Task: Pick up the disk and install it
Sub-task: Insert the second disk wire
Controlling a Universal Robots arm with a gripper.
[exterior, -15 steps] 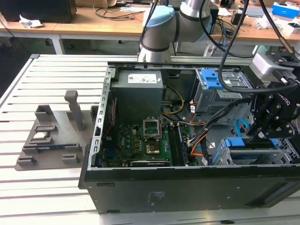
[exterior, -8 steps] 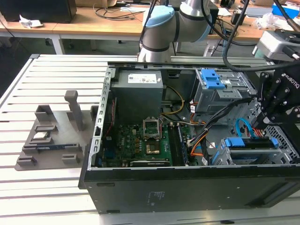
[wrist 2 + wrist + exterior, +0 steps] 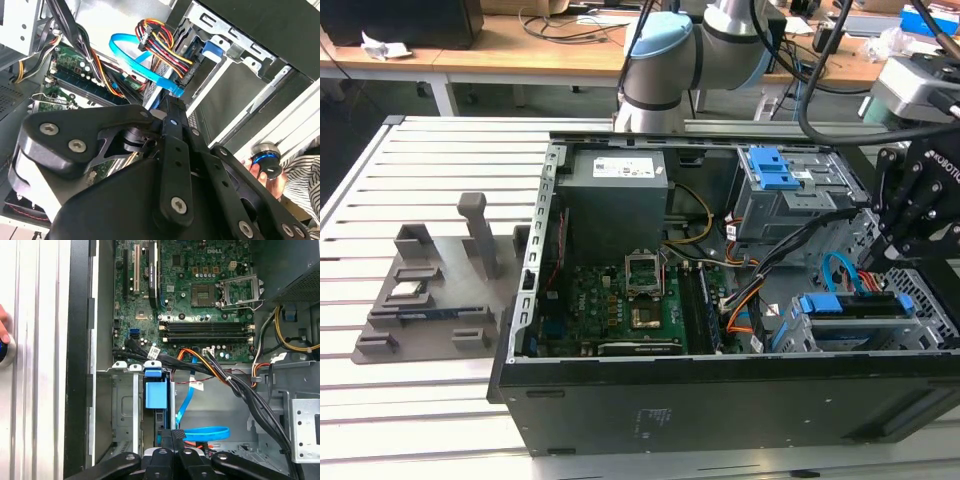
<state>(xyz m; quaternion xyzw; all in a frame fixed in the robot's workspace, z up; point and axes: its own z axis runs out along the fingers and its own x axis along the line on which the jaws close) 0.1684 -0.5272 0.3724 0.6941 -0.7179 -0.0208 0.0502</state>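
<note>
The disk [image 3: 855, 305], edged by its blue bracket, sits in the drive cage at the exterior view's right end of the open computer case [image 3: 620, 400]. The tool [image 3: 900, 245] hovers just above it; I cannot tell its finger state. The blue data cable [image 3: 202, 432] and wire bundle [image 3: 165, 45] nearby could snag.

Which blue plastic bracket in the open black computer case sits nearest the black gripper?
The one framing the silver disk in the lower cage, just under the gripper; the other blue bracket tops the far grey bay.
</note>
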